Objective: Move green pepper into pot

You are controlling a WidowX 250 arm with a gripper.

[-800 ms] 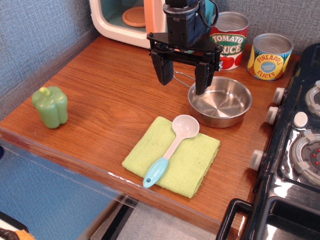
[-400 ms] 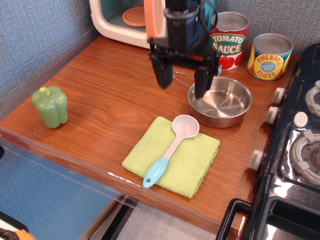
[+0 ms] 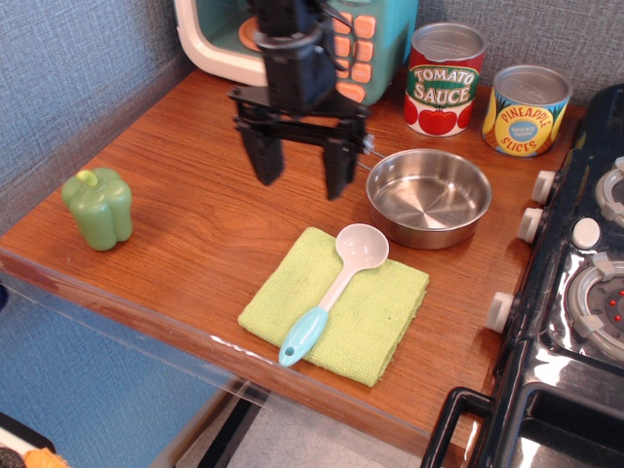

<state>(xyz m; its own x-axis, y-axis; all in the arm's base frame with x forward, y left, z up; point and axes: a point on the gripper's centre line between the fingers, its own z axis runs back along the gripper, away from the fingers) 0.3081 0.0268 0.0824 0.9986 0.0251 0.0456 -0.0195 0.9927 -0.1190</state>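
one view to work with, the overhead-ish camera looking down across the wooden counter [image 3: 195, 185]. the gripper [image 3: 301, 174] hangs above the middle of the counter, fingers pointing down, jaws spread wide with nothing between them. to its left, well apart, sits the green pepper [image 3: 98, 208], upright near the front left corner of the counter, stem up, untouched as far as i can see. over on the other side, just beside the gripper's right-hand finger in the picture, is the pot [image 3: 429, 196], shiny and empty (its thin wire handle pokes out toward the gripper).

in front, a lime-green cloth [image 3: 366, 317] lies flat with a spoon [image 3: 333, 289] resting on it, bowl end toward the pot, blue handle toward the counter's edge. behind the pot stand two cans, the tomato sauce can [image 3: 445, 78] and the pineapple can [image 3: 526, 109], and a toy microwave [image 3: 219, 44] sits at the back, partly hidden by the arm. a stove [image 3: 585, 292] fills the right side.

so where are we? nothing done yet, i'd say: pepper not gripped, pot empty. what's left is the whole job: cross to the pepper, come down around it, close, lift, carry it over the cloth and spoon or behind them, and drop it in the pot.
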